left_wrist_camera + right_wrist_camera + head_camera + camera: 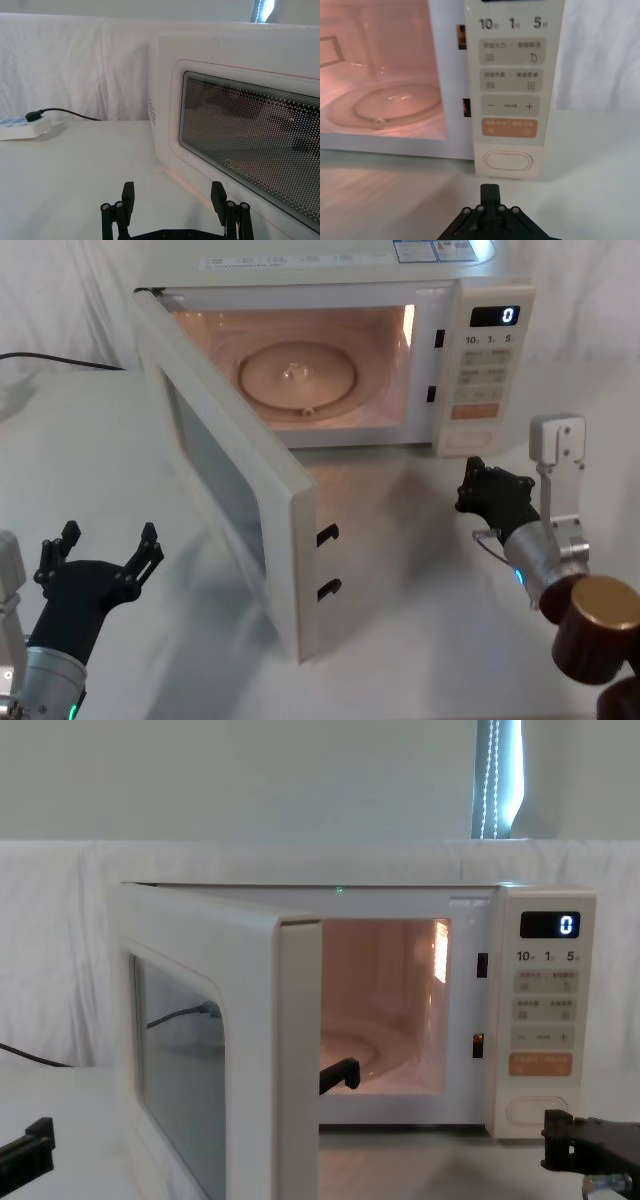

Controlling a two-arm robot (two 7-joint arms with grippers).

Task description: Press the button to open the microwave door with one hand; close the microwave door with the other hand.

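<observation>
door [235, 485]: swung wide open
button [508, 161]: untouched, right gripper [490, 189] pressed together just in front
left gripper [173, 197]: spread, beside door

black fingers [148, 540], silver wrists

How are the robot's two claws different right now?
The left gripper has its fingers spread open; the right gripper has its fingers pressed together. The left gripper waits beside the outer face of the open microwave door; the right gripper sits in front of the button, not touching it. Both are black, empty and low over the table.
</observation>
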